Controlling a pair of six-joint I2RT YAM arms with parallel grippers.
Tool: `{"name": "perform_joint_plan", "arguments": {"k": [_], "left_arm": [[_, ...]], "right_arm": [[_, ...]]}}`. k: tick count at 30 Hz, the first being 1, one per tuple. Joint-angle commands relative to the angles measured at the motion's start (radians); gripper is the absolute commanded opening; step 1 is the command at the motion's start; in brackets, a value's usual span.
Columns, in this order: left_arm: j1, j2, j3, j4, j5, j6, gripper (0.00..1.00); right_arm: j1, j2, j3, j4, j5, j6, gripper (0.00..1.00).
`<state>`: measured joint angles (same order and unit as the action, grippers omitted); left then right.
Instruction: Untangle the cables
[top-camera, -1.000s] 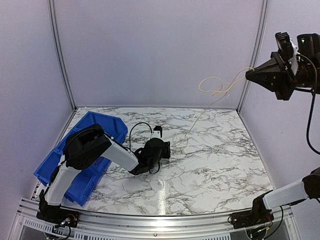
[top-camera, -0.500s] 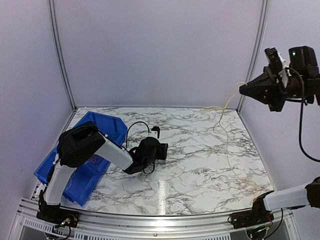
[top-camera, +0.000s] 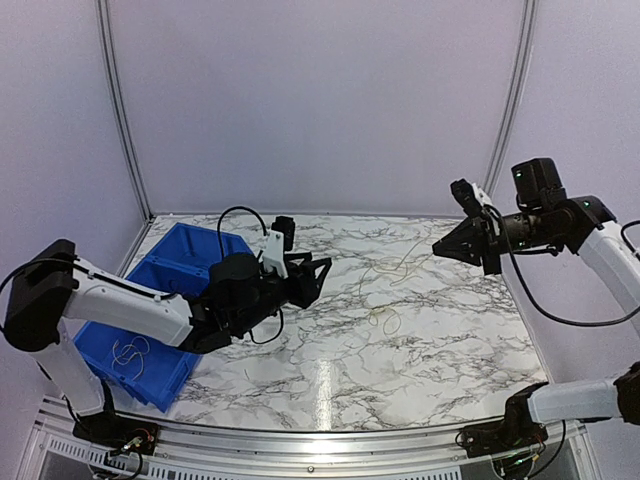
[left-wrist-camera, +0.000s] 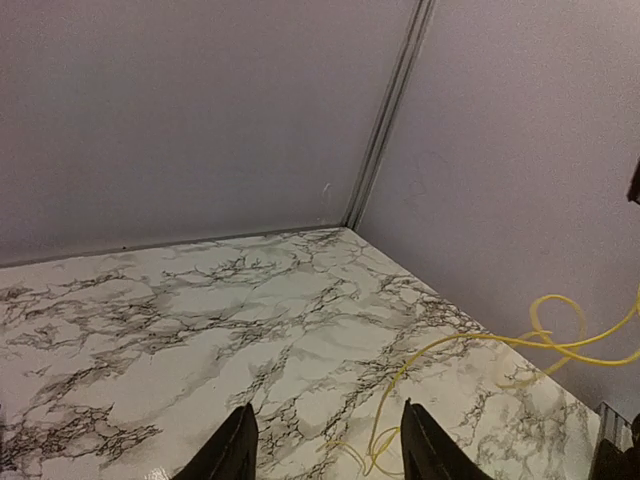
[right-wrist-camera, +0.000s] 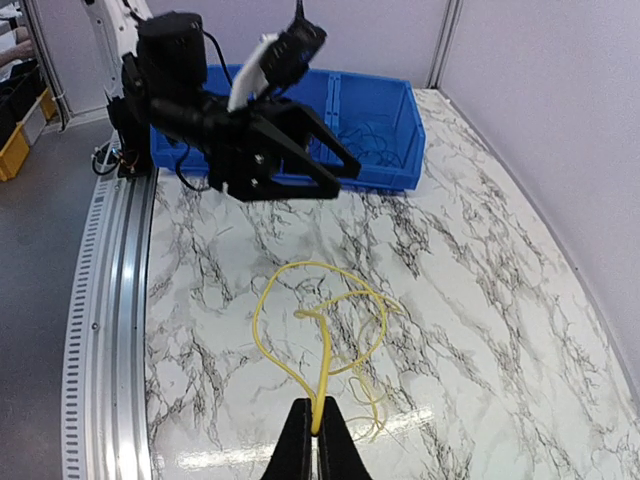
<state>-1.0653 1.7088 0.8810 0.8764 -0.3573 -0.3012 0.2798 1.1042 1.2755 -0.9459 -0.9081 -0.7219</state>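
A thin yellow cable (right-wrist-camera: 326, 356) hangs from my right gripper (right-wrist-camera: 318, 428), which is shut on it. The cable falls in loose loops onto the marble table and shows faintly in the top view (top-camera: 392, 272). My right gripper (top-camera: 441, 250) hovers above the table's right side. My left gripper (top-camera: 318, 268) is open and empty, held above the table's middle and pointing right toward the cable. In the left wrist view the cable (left-wrist-camera: 394, 384) lies just ahead of the open left gripper (left-wrist-camera: 328, 412), slightly right. Several thin wires (top-camera: 130, 350) lie in the blue bin. Crossing loops of the cable show on the table.
The blue bin (top-camera: 190, 250) stands at the table's left side and also shows in the right wrist view (right-wrist-camera: 385, 172), behind the left arm (right-wrist-camera: 250, 150). Grey walls close the back and sides. A metal rail (top-camera: 320, 440) runs along the near edge.
My right gripper came down from high on the right toward the table, so the cable now drapes on it. My left gripper lifted off the table and turned toward the right.
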Motion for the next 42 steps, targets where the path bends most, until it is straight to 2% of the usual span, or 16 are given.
{"name": "perform_joint_plan", "arguments": {"k": [1, 5, 8, 11, 16, 18, 20, 24, 27, 29, 30, 34, 40, 42], "left_arm": [[-0.027, -0.131, -0.055, 0.042, 0.111, 0.130, 0.51], [-0.042, -0.180, -0.038, 0.029, 0.261, 0.152, 0.51], [-0.044, -0.153, 0.015, -0.017, 0.398, 0.144, 0.52], [-0.052, -0.095, 0.073, -0.053, 0.454, 0.146, 0.56], [-0.055, -0.002, 0.169, -0.117, 0.528, 0.140, 0.56], [-0.055, 0.042, 0.218, -0.147, 0.558, 0.132, 0.52], [-0.055, 0.079, 0.247, -0.163, 0.561, 0.128, 0.42], [-0.055, 0.077, 0.251, -0.169, 0.526, 0.128, 0.14], [-0.055, 0.021, 0.211, -0.171, 0.489, 0.126, 0.01], [-0.055, -0.040, 0.179, -0.196, 0.436, 0.130, 0.00], [-0.055, -0.080, 0.166, -0.224, 0.411, 0.137, 0.00], [-0.055, -0.255, 0.167, -0.444, 0.288, 0.180, 0.00], [-0.055, -0.527, 0.291, -0.925, 0.061, 0.240, 0.00], [-0.055, -0.607, 0.325, -1.030, 0.007, 0.244, 0.00]], "right_arm": [[0.093, 0.055, -0.031, 0.099, 0.115, 0.024, 0.03], [0.177, 0.114, -0.024, 0.111, 0.151, 0.041, 0.02], [0.207, 0.154, 0.007, 0.101, 0.142, 0.040, 0.02], [0.227, 0.181, 0.042, 0.078, 0.132, 0.033, 0.02], [0.275, 0.203, 0.069, 0.052, 0.147, 0.024, 0.02], [0.283, 0.208, 0.073, 0.049, 0.153, 0.022, 0.02], [0.286, 0.214, 0.077, 0.047, 0.156, 0.021, 0.02], [0.286, 0.213, 0.078, 0.045, 0.164, 0.018, 0.04], [0.286, 0.195, 0.052, 0.064, 0.186, 0.019, 0.16], [0.284, 0.178, 0.022, 0.093, 0.207, 0.022, 0.28], [0.278, 0.167, 0.005, 0.106, 0.211, 0.019, 0.37], [0.208, 0.117, -0.107, 0.224, 0.180, 0.032, 0.53], [0.149, 0.135, -0.289, 0.423, 0.193, 0.087, 0.55], [0.150, 0.175, -0.313, 0.426, 0.232, 0.073, 0.55]]}}
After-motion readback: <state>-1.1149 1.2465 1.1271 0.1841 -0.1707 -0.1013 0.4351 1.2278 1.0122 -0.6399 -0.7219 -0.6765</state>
